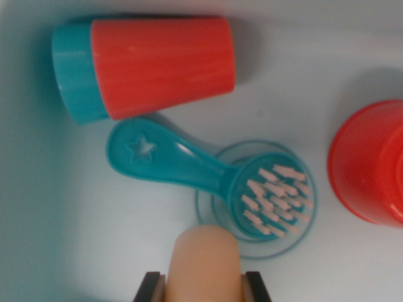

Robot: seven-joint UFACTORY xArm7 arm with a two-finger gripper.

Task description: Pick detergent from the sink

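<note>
Lying on its side, red cup has a teal cup nested in it.

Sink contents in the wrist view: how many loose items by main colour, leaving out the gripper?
Red: 2, the red plastic cup lying on its side and the other red plastic cup.
Teal: 2, the teal plastic cup nested in a red one and the teal plastic scrub brush.
Total: 4.

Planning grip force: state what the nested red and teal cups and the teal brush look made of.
Cups: apparently hard plastic, satin red outer one with faint lengthwise ribs, teal inner one. Brush: glossy moulded teal plastic, star cut through the handle; pale bristles, probably plastic too, blur leaves it open.
</note>
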